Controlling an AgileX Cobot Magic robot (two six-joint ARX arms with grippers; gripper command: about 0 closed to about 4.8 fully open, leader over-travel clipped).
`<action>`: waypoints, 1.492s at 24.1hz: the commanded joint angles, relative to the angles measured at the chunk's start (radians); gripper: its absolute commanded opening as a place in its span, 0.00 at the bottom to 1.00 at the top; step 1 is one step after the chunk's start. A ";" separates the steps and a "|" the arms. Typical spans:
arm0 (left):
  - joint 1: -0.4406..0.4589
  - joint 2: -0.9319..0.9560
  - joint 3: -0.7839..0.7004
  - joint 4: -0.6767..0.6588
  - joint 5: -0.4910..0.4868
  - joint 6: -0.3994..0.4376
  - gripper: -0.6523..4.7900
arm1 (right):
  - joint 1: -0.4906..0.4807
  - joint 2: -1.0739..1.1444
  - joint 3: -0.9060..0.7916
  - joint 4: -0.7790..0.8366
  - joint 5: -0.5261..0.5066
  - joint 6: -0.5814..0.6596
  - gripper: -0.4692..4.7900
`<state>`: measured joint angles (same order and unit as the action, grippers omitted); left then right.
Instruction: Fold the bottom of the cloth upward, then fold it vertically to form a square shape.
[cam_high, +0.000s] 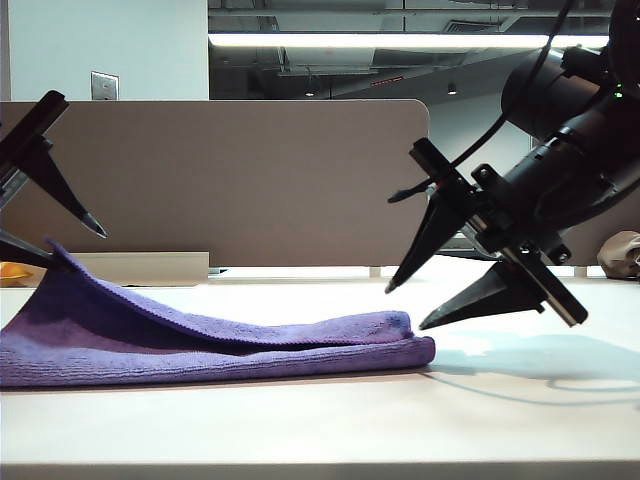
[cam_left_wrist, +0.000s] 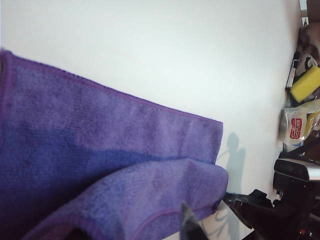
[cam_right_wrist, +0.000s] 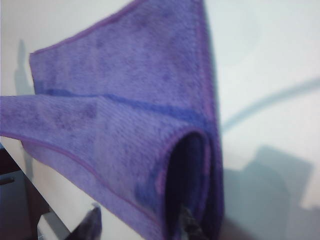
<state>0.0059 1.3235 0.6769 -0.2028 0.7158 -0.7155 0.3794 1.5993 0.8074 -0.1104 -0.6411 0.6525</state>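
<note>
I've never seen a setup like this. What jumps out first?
A fuzzy purple microfibre cloth lies folded on the white table, its top layer lifted at the exterior view's left edge, where the left gripper has its black jaws spread. The right gripper, jaws open, hangs just off the cloth's folded right end.

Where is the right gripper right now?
In the exterior view the right gripper hangs open on the right, just above the table, its tips beside the folded end of the cloth.
</note>
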 joint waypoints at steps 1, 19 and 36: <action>0.000 -0.003 0.005 -0.002 0.007 0.000 0.47 | 0.004 0.017 0.008 0.044 -0.016 -0.001 0.48; 0.000 -0.003 0.005 0.004 -0.013 -0.004 0.46 | 0.028 0.080 0.148 0.175 -0.057 0.059 0.48; 0.000 -0.003 0.005 0.070 -0.092 -0.004 0.32 | 0.022 0.146 0.219 0.178 -0.035 0.049 0.47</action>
<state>0.0059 1.3235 0.6769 -0.1558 0.6018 -0.7197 0.3996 1.7535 1.0187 0.0528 -0.6651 0.7094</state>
